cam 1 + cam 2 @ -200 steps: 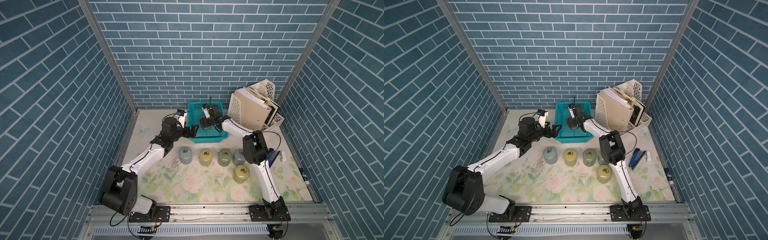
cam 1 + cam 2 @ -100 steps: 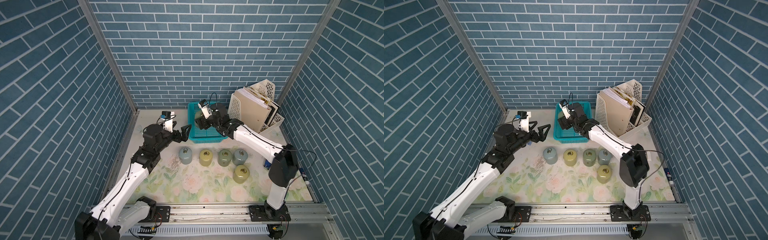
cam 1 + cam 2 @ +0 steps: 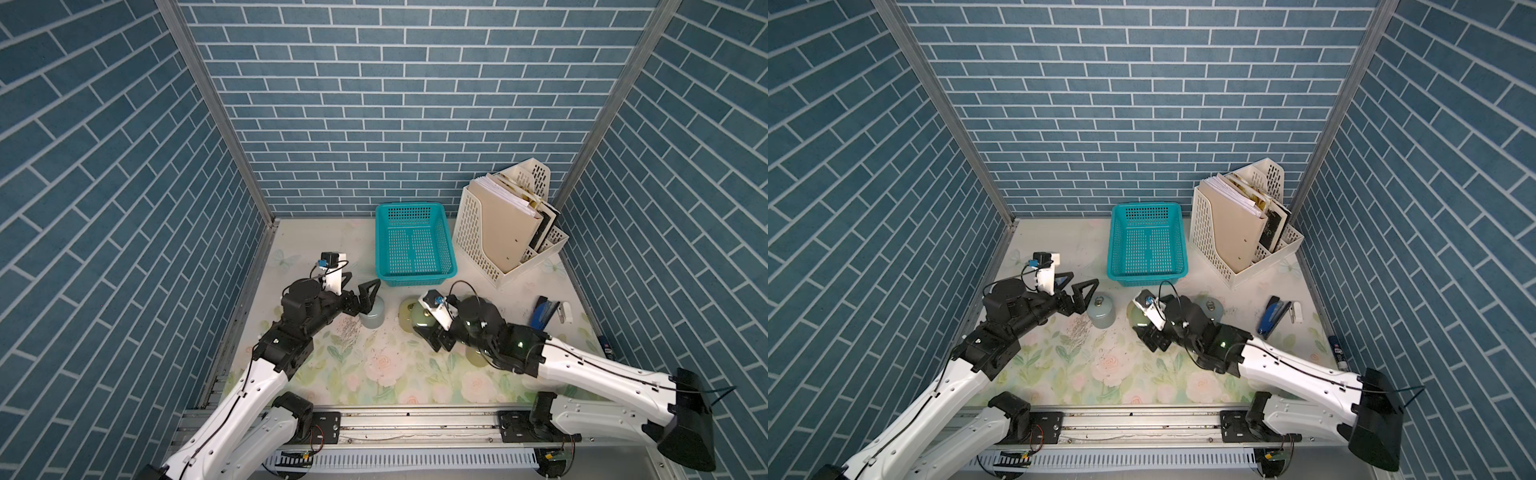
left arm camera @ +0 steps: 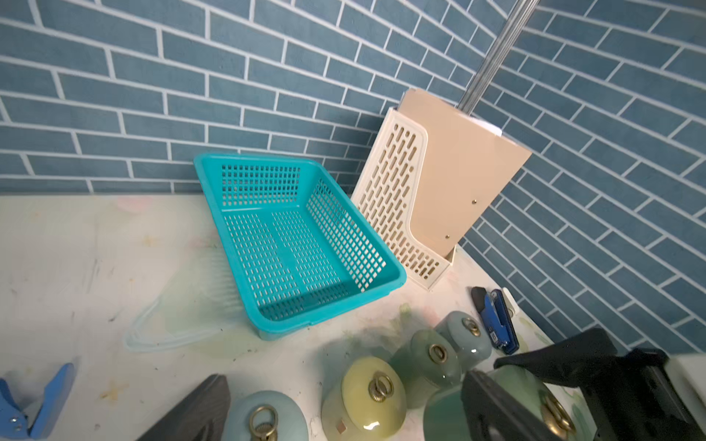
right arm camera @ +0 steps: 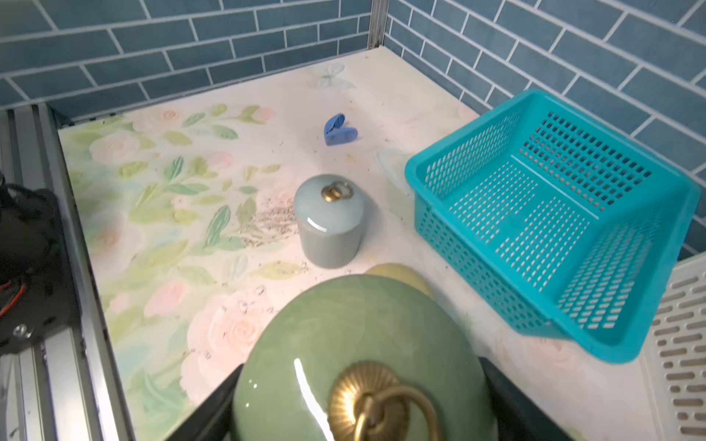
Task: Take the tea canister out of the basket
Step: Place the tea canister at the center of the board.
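The teal basket (image 3: 413,245) (image 3: 1146,249) (image 4: 290,244) (image 5: 554,229) stands at the back of the table with nothing in it. My right gripper (image 5: 361,397) (image 3: 430,332) is shut on a green tea canister (image 5: 344,343) (image 4: 447,412) with a brass ring lid, one black finger on each side. It holds the canister in front of the basket, outside it. My left gripper (image 3: 362,281) (image 3: 1084,279) hangs open high above and left of a grey-blue canister (image 3: 371,319) (image 5: 330,221), gripping nothing.
More canisters stand in a row in front of the basket: a yellow one (image 4: 365,397), a green one (image 4: 426,362) and a grey-blue one (image 4: 464,336). A cream file holder (image 3: 478,237) is at the back right. A blue stapler (image 3: 544,311) lies right, a blue clip (image 5: 338,130) left.
Both arms have pulled back from the basket toward the front. The right gripper has brought the green canister out over the basket's front wall. The left gripper has drawn back to the left.
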Tool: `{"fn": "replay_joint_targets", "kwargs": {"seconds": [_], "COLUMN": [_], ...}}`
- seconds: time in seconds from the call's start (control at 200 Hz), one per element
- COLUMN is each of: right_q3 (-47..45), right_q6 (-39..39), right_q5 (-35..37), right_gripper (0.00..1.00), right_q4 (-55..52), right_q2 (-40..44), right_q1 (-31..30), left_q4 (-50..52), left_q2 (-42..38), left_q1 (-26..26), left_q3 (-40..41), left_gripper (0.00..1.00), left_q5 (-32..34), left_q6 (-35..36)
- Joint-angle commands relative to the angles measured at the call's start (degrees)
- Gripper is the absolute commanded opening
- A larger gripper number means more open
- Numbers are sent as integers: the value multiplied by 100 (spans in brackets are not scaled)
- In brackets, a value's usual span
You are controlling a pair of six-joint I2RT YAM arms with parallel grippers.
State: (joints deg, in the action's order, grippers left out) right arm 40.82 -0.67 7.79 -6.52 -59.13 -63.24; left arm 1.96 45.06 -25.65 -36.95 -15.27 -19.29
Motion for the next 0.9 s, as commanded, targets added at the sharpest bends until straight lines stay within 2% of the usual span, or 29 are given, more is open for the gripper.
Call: {"fn": "replay_joint_targets", "kwargs": {"seconds": [0.0,0.215,0.4,0.75,0.895], "right_q3": [-338,-947,-1314,-1643,-1765], "right_q6": [-601,-1188,-1486,-1809,-1904], "right_q5": [746,1245,1455,1515,1561], "right_gripper": [0,0,0,0,15], "right_q4": [635,844,1280,1612,1665], "right_q2": [436,342,9,-379,-410], "right_q1": [-203,-662,-793,-784,-778], "left_q4": [-154,-446,-547,-605,-723], "left_q2": [-111,-137,-70,306,474], "left_q1": [-185,-672,-1127,-1191,-1206], "left_q3": [171,537,710,714,724], "left_gripper": [100,100,100,100,100], "left_q5": [37,359,769,897,886], "left_q6": [-40,-119,-158,-22,-31]}}
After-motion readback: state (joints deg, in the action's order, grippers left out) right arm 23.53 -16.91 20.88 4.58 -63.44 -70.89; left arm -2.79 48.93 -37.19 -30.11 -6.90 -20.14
